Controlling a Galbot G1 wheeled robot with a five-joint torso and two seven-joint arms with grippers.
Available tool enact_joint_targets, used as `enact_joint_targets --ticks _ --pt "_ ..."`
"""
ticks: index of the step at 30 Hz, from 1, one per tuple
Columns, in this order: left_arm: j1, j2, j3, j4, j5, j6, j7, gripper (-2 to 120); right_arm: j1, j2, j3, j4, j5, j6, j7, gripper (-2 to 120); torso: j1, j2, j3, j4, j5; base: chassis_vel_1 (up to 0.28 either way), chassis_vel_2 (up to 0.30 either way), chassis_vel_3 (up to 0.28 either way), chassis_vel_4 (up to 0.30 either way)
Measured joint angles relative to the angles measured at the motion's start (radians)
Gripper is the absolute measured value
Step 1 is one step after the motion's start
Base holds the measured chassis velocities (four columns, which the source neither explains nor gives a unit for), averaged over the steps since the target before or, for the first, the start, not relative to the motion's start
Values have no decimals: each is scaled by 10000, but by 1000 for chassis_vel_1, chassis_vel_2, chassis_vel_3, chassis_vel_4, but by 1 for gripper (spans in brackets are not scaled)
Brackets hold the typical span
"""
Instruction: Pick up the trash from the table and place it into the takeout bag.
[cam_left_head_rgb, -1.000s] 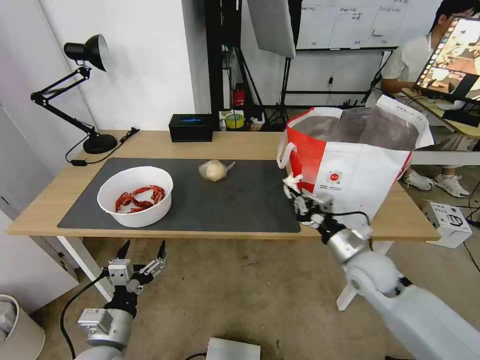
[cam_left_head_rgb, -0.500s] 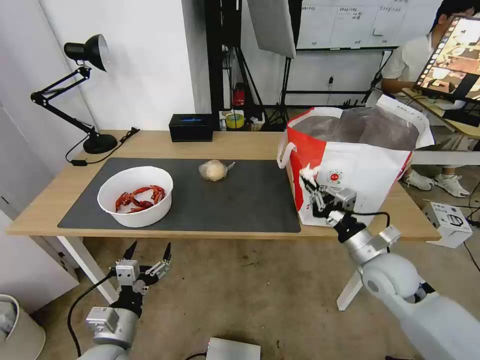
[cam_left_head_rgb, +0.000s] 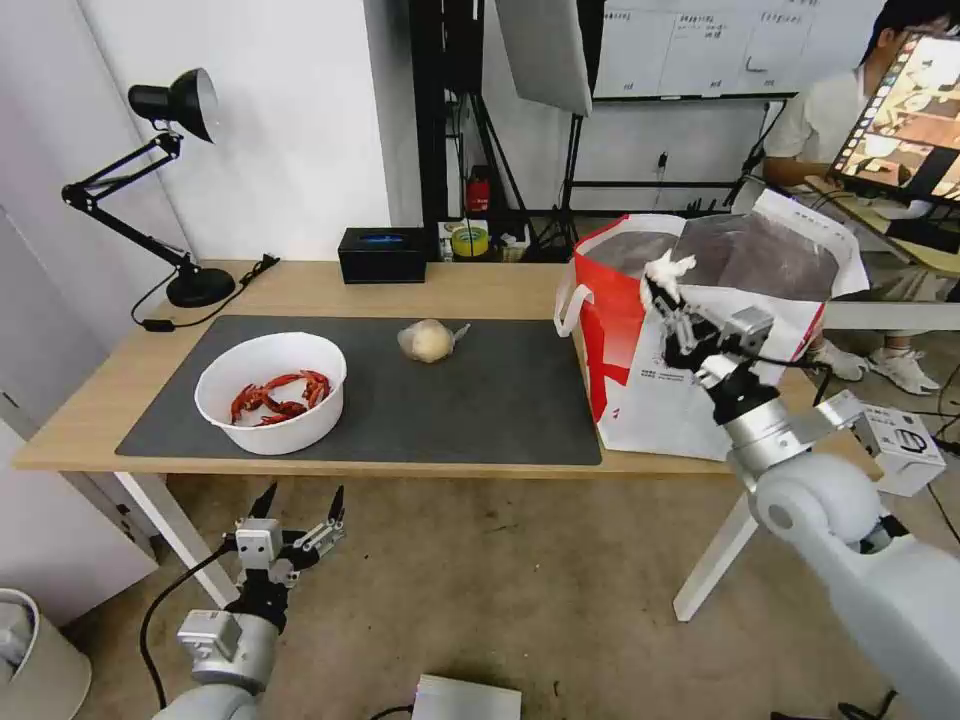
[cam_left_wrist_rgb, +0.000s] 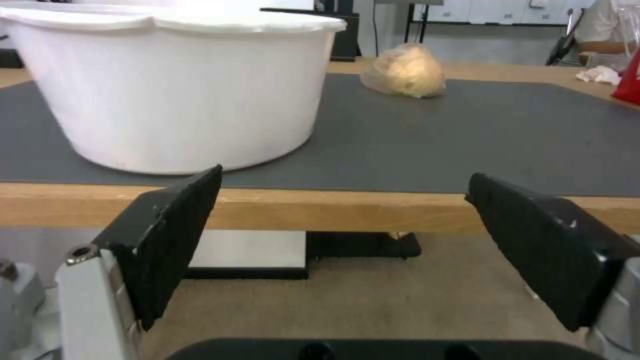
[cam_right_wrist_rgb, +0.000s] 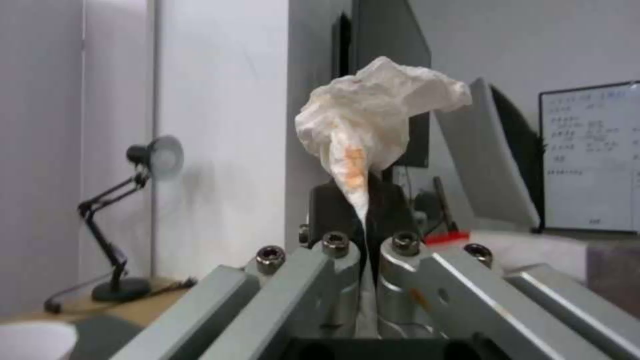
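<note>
My right gripper is shut on a crumpled white tissue, held up in front of the near rim of the white-and-red takeout bag at the table's right end. The tissue sticks up from the shut fingers in the right wrist view. A white bowl of red crayfish shells sits on the dark mat's left side. A pale lump wrapped in clear plastic lies mid-mat. My left gripper is held open just in front of the table's front edge, facing the bowl and the lump.
A black tissue box stands at the back of the wooden table. A black desk lamp occupies the back left corner. A white box lies on the floor at the right.
My right gripper has risen with the tissue from the table's front edge, up the bag's side to its near rim. The left arm barely moved.
</note>
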Motion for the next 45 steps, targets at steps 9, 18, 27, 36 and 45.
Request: enact_joint_targets --ticks 9,18,27,36,45 --pt "36 -17 33 -26 21 27 -14 100 769 -219 330 -112 740 -256 744 0 0 0 0 1 2 0 0 0 0" --pt "-33 -80 60 0 40 14 -15 100 2164 -1385 243 -385 2202 -2417 2468 0 0 -1 0 2 1 0 0 0 0" --pt "-168 -399 195 62 255 -7 -14 100 3748 -2649 -371 -528 4290 -4946 3257 0 0 0 0 2 0 0 0 0 0" --pt "-210 -458 242 76 331 -17 -12 100 4950 -3038 -857 -559 6262 -7113 4437 0 0 -1 0 1 1 0 0 0 0" --pt "-240 -498 229 102 311 -41 -10 100 5478 -3005 -1075 -738 7293 -8746 5338 0 0 -1 0 1 1 0 0 0 0"
